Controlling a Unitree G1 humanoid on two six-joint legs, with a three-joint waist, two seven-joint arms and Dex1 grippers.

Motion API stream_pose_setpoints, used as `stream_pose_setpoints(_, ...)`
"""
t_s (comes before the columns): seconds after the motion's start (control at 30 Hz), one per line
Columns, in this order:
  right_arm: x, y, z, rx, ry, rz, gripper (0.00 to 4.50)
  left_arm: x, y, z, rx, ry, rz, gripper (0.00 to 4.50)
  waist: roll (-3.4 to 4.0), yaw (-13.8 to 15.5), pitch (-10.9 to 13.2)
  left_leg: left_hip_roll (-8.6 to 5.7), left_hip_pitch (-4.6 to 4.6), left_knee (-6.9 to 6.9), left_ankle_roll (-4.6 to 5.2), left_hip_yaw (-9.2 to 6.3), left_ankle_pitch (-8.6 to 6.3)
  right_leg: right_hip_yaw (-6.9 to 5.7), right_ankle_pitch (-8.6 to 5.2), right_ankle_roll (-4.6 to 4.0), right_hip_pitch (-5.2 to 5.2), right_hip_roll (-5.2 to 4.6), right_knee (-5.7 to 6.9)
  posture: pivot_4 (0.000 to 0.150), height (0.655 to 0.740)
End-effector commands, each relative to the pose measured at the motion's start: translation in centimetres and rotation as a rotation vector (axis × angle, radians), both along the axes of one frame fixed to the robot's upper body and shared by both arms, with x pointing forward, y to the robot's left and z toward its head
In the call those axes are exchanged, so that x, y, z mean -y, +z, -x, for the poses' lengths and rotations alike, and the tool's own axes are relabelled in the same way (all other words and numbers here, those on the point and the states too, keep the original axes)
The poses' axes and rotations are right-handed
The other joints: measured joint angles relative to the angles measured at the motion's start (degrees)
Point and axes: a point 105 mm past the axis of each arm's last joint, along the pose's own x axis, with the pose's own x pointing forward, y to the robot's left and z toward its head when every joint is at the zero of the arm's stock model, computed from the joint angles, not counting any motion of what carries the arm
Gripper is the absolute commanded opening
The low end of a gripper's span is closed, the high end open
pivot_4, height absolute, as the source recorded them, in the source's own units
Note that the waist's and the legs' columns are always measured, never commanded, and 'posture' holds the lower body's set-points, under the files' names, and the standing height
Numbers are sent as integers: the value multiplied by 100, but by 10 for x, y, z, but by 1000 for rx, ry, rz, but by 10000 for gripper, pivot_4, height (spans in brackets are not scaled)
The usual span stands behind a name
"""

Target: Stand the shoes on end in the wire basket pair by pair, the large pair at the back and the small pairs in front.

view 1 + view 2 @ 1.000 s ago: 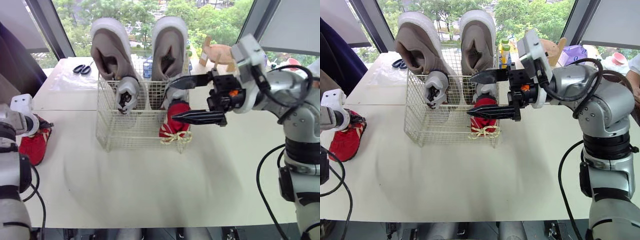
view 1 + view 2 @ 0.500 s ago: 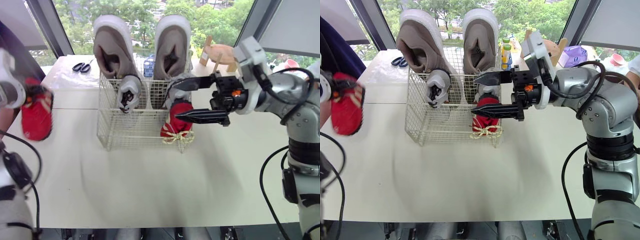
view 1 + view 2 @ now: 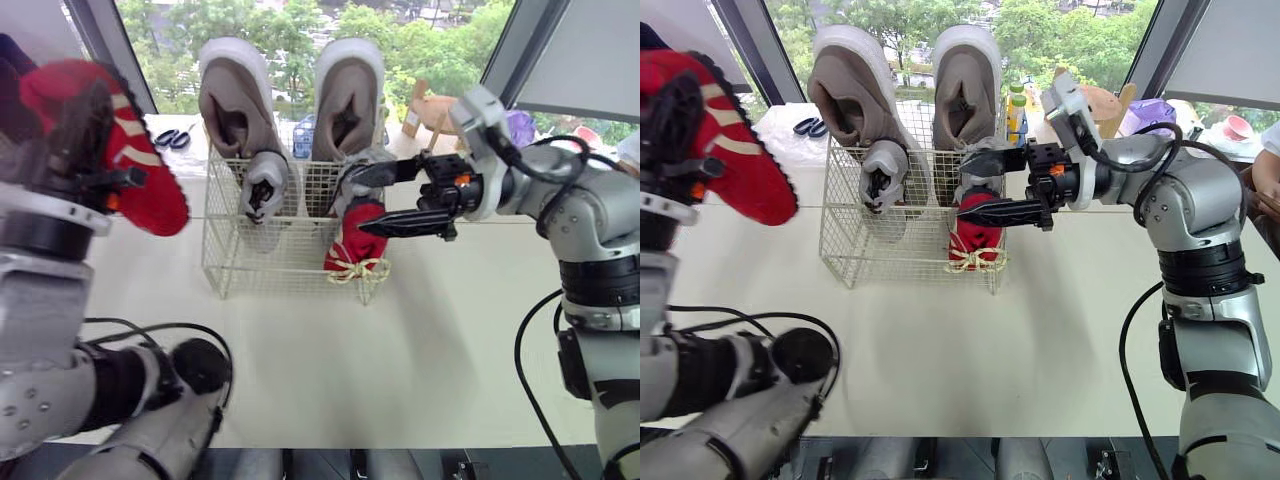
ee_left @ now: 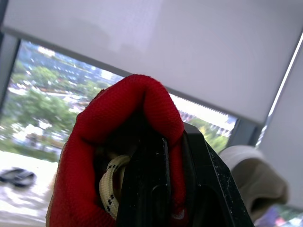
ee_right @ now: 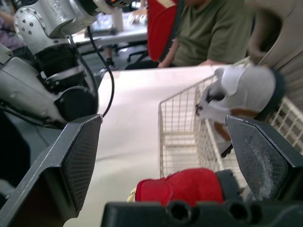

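My left gripper [image 4: 155, 182] is shut on a small red shoe [image 3: 135, 165] with cream stripes, held high in the air left of the wire basket [image 3: 268, 268]. Two large taupe shoes [image 3: 236, 100] stand on end at the basket's back. In front of them a small grey shoe [image 3: 265, 190] stands on the left and another red shoe [image 3: 355, 240] with a cream lace on the right. My right gripper [image 3: 357, 205] is open at the basket's right front corner, one finger above that red shoe and one in front of it, holding nothing.
Black scissors [image 3: 178, 138] lie on the table behind the basket's left. A small wooden stool and bottles [image 3: 1015, 100] stand at the back right. A person in a green shirt [image 5: 213, 33] sits beyond the table. Open tabletop [image 3: 380, 350] lies in front of the basket.
My left arm has lifted the red shoe from the table's left edge high into the air. The right gripper stays open by the basket, hardly moved.
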Motion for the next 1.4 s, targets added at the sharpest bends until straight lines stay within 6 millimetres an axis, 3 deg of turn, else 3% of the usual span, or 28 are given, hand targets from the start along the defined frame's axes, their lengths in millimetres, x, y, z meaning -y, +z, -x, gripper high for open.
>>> stream_pose_setpoints(0.03, 0, 11, 1, 51, 11, -2, 45000, 21, 7, 11, 96, -85, 15, 346, 0, -2, 0, 0, -1, -1, 2, 3, -1, 4, 0, 0, -2, -1, 0, 1500, 7400)
stream_pose_setpoints(0.37, 6, 9, 8, 17, -38, -1, 45000, 30, -21, -9, 7, -161, -48, 346, 1, 12, -1, -1, 0, -3, 4, 11, -2, 10, -11, -22, -5, 1, -2, 1500, 7400)
stream_pose_setpoints(0.53, 8, 8, 13, 1, -67, -7, 45000, 42, -40, -29, -37, -202, -81, 346, 1, 12, -1, -3, 0, -1, 11, 14, -5, 10, -13, -24, 0, -2, -8, 1500, 7400)
stream_pose_setpoints(0.8, 11, 11, 19, -15, -107, -14, 45000, 62, -36, -42, 21, -228, -117, 346, 2, 9, -1, 0, -1, -1, 18, 16, -9, 10, -13, -24, -1, 0, -11, 1500, 7400)
stream_pose_setpoints(1.13, 12, 15, 19, -24, -121, -15, 45000, 67, -98, -51, -116, -155, -254, 346, 40, 5, -24, 1, 7, -1, 23, 21, -11, 10, -14, -26, 5, -2, -12, 1500, 7400)
stream_pose_setpoints(1.4, 11, 13, 18, -27, -123, -17, 45000, 43, -138, -42, -235, -85, -142, 346, 78, -4, -46, 7, 10, -1, 26, 23, -13, 10, -15, -27, 6, 0, -12, 1500, 7400)
